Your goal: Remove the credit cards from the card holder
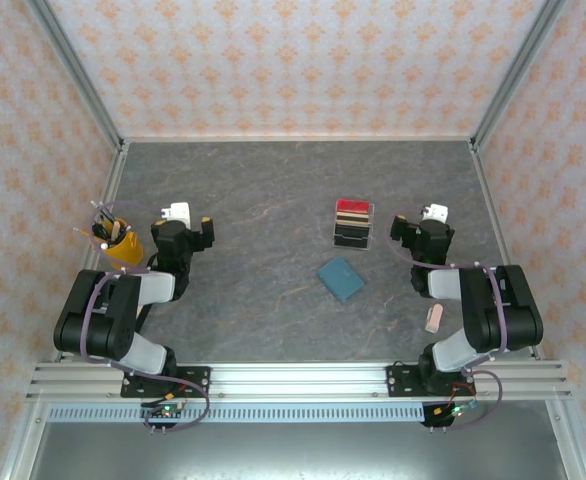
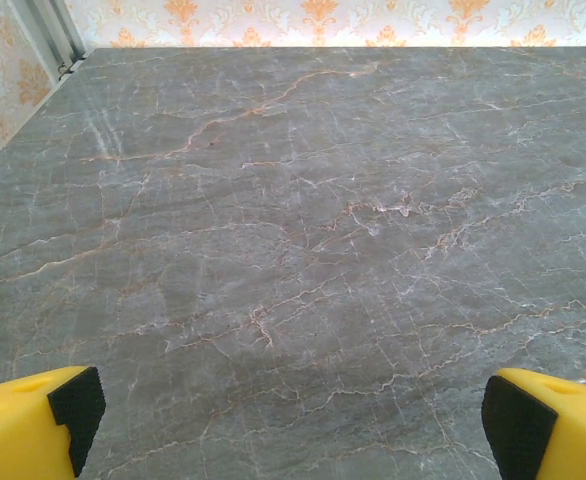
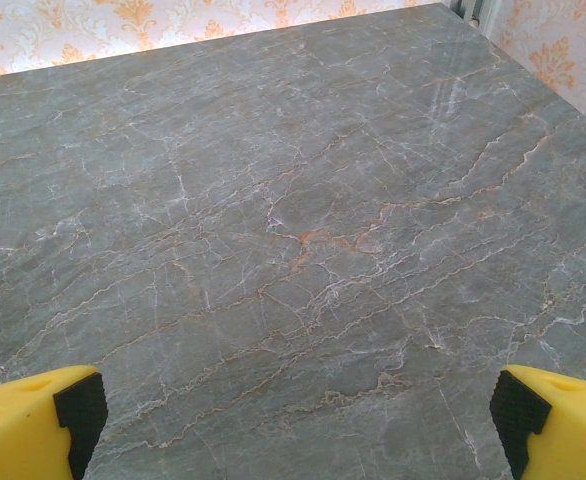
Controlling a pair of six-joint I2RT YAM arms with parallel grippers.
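Note:
The card holder [image 1: 342, 279] is a small teal folder lying shut on the grey marble table [image 1: 273, 300], between the two arms. The credit cards are hidden. My left gripper [image 1: 185, 224] hovers at the left, well away from the holder, open with nothing between its yellow fingers [image 2: 33, 425]. In the left wrist view the left gripper [image 2: 293, 420] frames bare table. My right gripper [image 1: 420, 225] is to the right of the holder and slightly farther back, also open and empty. The right gripper [image 3: 288, 420] likewise spans bare marble between its fingertips [image 3: 558, 420].
A clear plastic box [image 1: 353, 222] with red and dark things inside stands just beyond the holder. A small pink block [image 1: 433, 319] lies near the right arm's base. A yellow cup [image 1: 120, 243] with pens stands at the left edge. Patterned walls enclose the table.

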